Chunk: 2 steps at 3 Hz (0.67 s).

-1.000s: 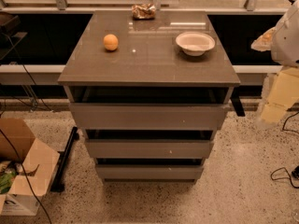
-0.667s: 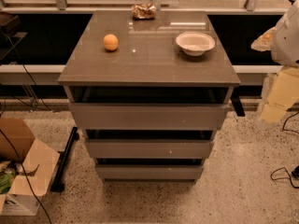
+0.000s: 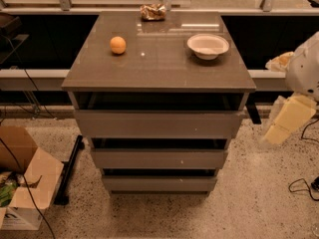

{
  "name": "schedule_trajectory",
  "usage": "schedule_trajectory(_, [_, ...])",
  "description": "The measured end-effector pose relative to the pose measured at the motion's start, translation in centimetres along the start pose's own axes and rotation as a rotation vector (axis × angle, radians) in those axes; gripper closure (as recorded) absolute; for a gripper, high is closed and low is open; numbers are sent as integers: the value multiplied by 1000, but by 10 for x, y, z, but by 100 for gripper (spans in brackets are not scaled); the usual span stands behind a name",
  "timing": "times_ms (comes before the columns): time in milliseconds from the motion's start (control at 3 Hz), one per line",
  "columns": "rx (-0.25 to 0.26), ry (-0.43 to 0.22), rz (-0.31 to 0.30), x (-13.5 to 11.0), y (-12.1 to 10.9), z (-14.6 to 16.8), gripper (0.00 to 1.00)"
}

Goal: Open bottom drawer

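A grey drawer cabinet (image 3: 158,59) stands in the middle of the camera view with three drawer fronts stepped one below the other. The bottom drawer (image 3: 159,183) is the lowest and narrowest front, close to the speckled floor, with a dark gap above it. My gripper (image 3: 287,120), a pale yellow piece below the white arm (image 3: 305,68), hangs at the right edge of the view. It is beside the cabinet's right side, higher than the cabinet top, well apart from the bottom drawer and touching nothing.
An orange (image 3: 118,45), a white bowl (image 3: 208,46) and a crumpled bag (image 3: 153,11) lie on the cabinet top. An open cardboard box (image 3: 22,183) sits on the floor at the left. Cables (image 3: 301,185) lie at the right. A black counter runs behind.
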State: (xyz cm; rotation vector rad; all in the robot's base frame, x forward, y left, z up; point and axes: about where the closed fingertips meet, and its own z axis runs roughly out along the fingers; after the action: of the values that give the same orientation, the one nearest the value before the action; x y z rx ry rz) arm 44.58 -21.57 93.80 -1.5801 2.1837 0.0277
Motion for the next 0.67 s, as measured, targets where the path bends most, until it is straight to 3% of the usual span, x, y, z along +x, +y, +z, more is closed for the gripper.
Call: schedule_trajectory(667, [-47, -214, 140, 13, 8, 70, 0])
